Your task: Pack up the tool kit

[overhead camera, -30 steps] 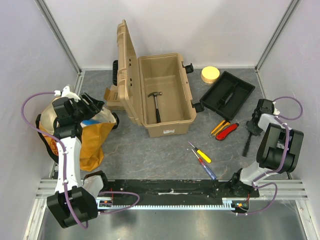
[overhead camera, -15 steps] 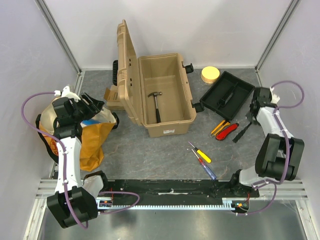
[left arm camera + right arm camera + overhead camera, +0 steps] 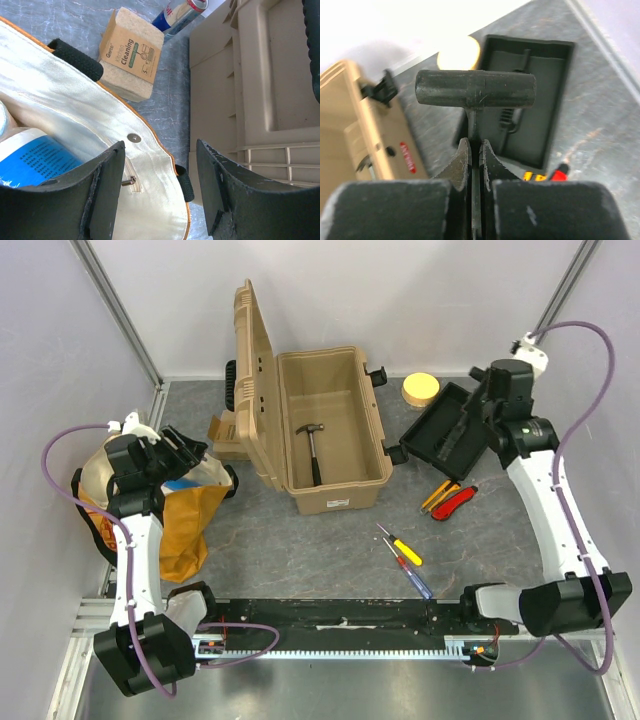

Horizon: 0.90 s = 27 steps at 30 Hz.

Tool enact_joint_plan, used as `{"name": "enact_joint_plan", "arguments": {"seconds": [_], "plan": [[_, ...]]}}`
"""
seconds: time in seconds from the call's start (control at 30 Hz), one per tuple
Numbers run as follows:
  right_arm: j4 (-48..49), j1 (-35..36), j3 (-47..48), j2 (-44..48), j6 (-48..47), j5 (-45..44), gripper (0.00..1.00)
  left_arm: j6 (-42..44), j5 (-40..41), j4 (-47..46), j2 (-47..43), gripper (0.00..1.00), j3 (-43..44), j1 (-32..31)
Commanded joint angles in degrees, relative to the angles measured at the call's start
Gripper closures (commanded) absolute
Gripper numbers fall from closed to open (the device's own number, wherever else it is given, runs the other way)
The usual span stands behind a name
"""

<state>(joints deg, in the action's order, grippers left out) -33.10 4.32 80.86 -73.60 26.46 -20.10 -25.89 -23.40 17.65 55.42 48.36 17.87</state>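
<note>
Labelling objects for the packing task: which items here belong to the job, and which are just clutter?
Job: open tan plastic toolbox, hammer inside it, black plastic inner tray, yellow-handled screwdriver, red-and-blue-handled screwdriver, black mallet in the shut right gripper.
Clutter: yellow-cream cloth bag, small cardboard box, round yellow disc, drink can.

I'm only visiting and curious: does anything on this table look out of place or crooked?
Yes. The black tray lies askew on the table right of the open toolbox, not inside it. Screwdrivers lie scattered in front at odd angles, and only a hammer sits in the box.
</note>
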Motion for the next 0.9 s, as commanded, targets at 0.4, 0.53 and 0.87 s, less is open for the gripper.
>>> {"name": "enact_joint_plan", "arguments": {"seconds": [0.4, 0.53, 0.87], "plan": [[15.5, 31.2, 8.8, -20.4, -7.0, -1.7, 1.00, 1.1, 2.5, -0.1, -0.4, 0.36, 1.1, -0.1], [16.0, 33.8, 10.7, -26.3, -7.9, -3.8, 1.00, 1.4, 3.1, 0.0, -0.4, 0.36, 1.1, -0.1], [14.3, 34.2, 8.6, -37.3, -8.1, -6.9, 1.00, 1.5, 3.4, 0.4, 0.1, 0.36, 1.2, -0.1]]}}
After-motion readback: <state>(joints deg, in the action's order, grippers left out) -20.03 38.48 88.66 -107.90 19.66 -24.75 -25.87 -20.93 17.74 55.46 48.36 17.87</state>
